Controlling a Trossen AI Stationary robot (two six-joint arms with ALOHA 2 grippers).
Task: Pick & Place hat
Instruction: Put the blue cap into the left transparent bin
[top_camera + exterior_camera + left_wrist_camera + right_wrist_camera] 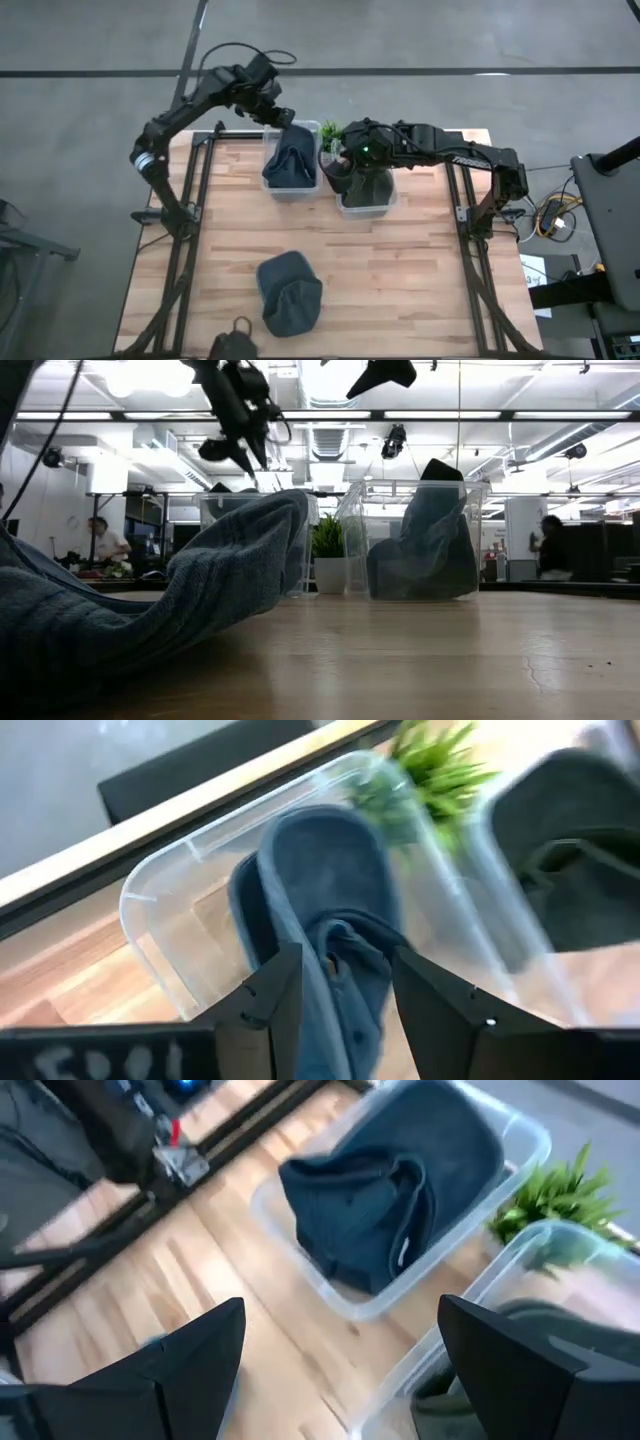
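Observation:
Three hats show. A blue-grey hat (290, 292) lies flat on the table near its front edge, and fills the foreground of the low view (150, 610). A second blue-grey hat (330, 890) sits folded in the left clear bin (272, 190). A dark hat (365, 185) stands in the right clear bin (350, 530). My left gripper (345, 965) hangs open above the left bin's hat, clear of it. My right gripper (342, 1315) is wide open, up in the air over the gap between the two bins.
A small green plant (330, 132) stands between the bins at the table's far edge. A dark object (232, 340) lies at the near edge, left of the front hat. Bare wood (400, 270) stretches between the bins and that hat. People sit in the room behind.

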